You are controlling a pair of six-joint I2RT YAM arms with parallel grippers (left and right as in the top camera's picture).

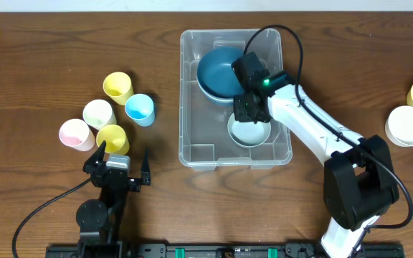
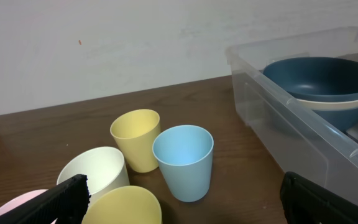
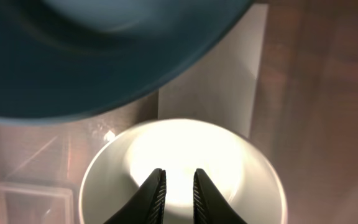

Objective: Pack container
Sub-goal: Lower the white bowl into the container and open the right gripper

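Bin (image 1: 189, 86) in the middle looks stiff, light and slippery, best held by its rim, while right gripper (image 3: 176, 190) hangs nearly closed over a white bowl (image 3: 104, 180) and left gripper (image 1: 122, 159) is wide open.

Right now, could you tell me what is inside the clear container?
Inside the container: a dark blue bowl nested in a paler one at the far end, and a white bowl nearer the front. The right gripper hangs over the white bowl, covering part of it.

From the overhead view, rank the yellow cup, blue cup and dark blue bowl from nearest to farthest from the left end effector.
1. Yellow cup, just above the left end effector.
2. Blue cup, farther up, slightly right.
3. Dark blue bowl, inside the container, far right.
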